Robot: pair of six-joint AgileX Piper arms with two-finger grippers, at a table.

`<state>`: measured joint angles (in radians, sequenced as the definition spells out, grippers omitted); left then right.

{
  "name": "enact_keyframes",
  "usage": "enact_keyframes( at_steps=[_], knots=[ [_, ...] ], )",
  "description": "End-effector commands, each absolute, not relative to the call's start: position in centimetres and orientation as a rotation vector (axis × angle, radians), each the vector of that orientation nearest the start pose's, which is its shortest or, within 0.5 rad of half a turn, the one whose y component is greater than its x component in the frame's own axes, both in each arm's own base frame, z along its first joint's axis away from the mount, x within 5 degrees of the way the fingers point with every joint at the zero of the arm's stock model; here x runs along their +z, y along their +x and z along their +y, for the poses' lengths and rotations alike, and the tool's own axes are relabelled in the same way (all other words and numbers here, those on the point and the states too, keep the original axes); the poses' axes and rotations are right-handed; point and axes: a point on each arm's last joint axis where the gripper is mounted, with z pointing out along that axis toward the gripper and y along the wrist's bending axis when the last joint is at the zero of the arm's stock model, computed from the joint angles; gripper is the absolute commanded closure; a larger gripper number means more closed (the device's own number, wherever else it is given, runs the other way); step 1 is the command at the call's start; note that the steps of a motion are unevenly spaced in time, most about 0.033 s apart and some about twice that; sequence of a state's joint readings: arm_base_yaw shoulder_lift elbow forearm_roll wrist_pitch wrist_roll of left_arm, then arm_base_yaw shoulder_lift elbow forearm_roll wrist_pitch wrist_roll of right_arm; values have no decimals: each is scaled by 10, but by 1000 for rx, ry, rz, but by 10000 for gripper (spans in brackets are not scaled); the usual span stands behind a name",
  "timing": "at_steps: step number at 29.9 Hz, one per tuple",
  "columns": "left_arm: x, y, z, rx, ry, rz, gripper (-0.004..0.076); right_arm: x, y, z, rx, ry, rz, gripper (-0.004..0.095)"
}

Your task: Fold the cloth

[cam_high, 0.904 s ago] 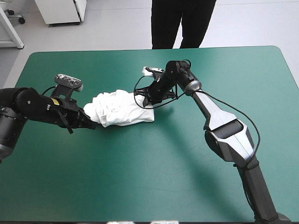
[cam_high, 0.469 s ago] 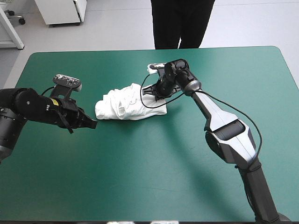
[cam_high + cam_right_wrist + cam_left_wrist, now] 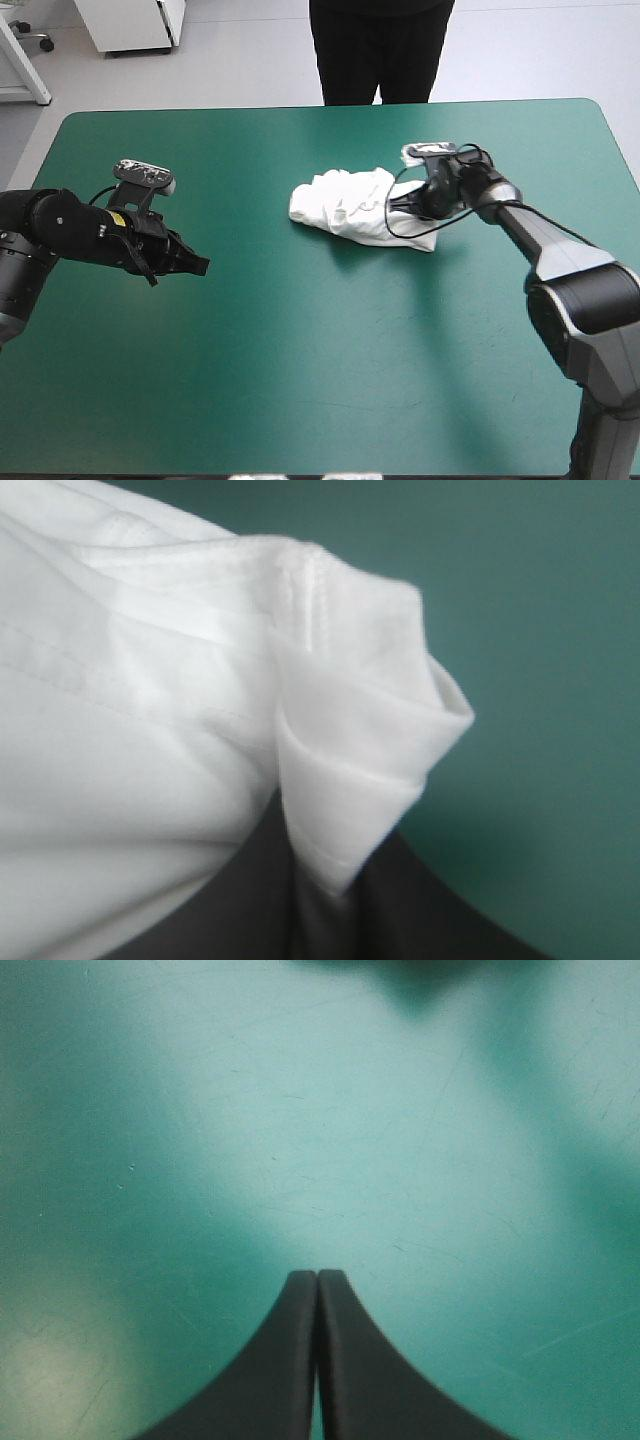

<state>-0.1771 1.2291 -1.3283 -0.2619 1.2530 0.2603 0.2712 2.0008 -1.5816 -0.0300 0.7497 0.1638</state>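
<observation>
Right gripper (image 3: 408, 203) is pinched on a hem fold of the crumpled T-shirt (image 3: 345, 203) heaped on the worktop (image 3: 300, 350) just ahead of it, I'd guess to tug it flat, while the left gripper (image 3: 196, 265) sits closed and empty, well clear.

Pale grey floor (image 3: 560, 50); white cabinet (image 3: 130, 25) beyond the far left corner of the teal-green table (image 3: 300, 380)
</observation>
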Motion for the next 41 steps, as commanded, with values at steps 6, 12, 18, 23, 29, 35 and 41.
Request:
enact_keyframes(
  at_steps=[6,12,18,23,29,35,41],
  knots=[
    [405,210,-63,-366,549,2531,733,246,366,8,-64,-6,2643,925],
    [405,210,-63,-366,549,2531,733,246,332,-55,-136,194,2653,925],
    [405,210,-63,-364,549,2524,733,243,300,-107,-203,383,2657,925],
    [406,211,-63,-364,546,2519,733,245,281,-143,-246,548,2621,925],
    [406,211,-63,-363,545,2515,733,245,273,-158,-249,632,2599,925],
    [407,212,-63,-361,538,2501,733,243,270,-156,-238,606,2648,742],
    [407,212,-63,-362,537,2498,733,248,271,-156,-226,633,2642,201]
  ],
)
